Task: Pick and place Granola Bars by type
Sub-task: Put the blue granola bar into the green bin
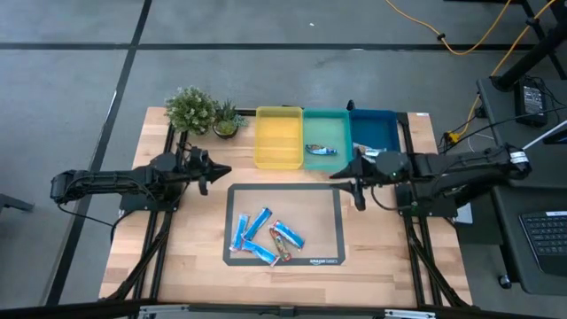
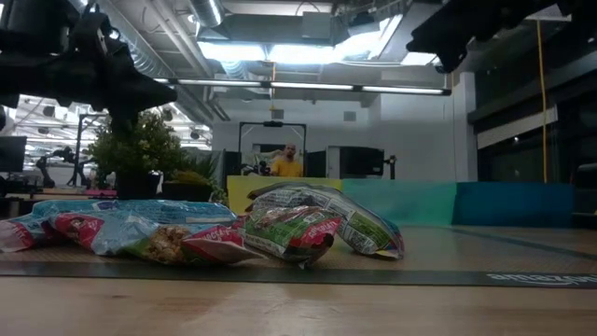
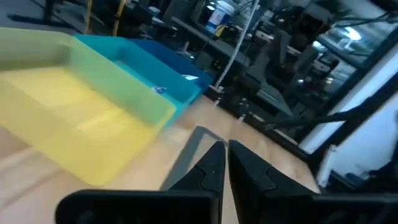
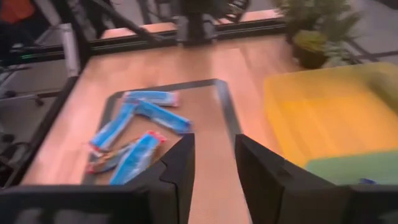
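On the wooden table (image 1: 186,257) we take the grey mat (image 1: 283,224) as our landmark: a loose pile of granola bars (image 1: 266,237) lies on its front half, some bright blue, some red and blue, several overlapping one another. From the low view we see the same pile as crinkled wrappers heaped together, and we cannot count them exactly. Behind the mat stand three trays side by side: the yellow tray (image 1: 278,137) is nearest the mat's left rear corner, the teal tray (image 1: 326,135) sits beside it, and the blue tray (image 1: 373,129) comes last, past the mat's right rear corner. One more bar (image 1: 321,150) lies inside the teal tray, and we make out something pale in the blue tray that we cannot identify. Two potted plants (image 1: 202,113) stand behind the mat's left rear corner, next to the yellow tray.

Our left gripper (image 1: 221,170) hovers just off the mat's left rear corner, its fingers pressed together with nothing between them. Our right gripper (image 1: 341,175) hangs over the mat's right rear corner, near the front of the teal tray; its jaws stand partly apart, a clear gap showing in the right wrist view, and they hold nothing
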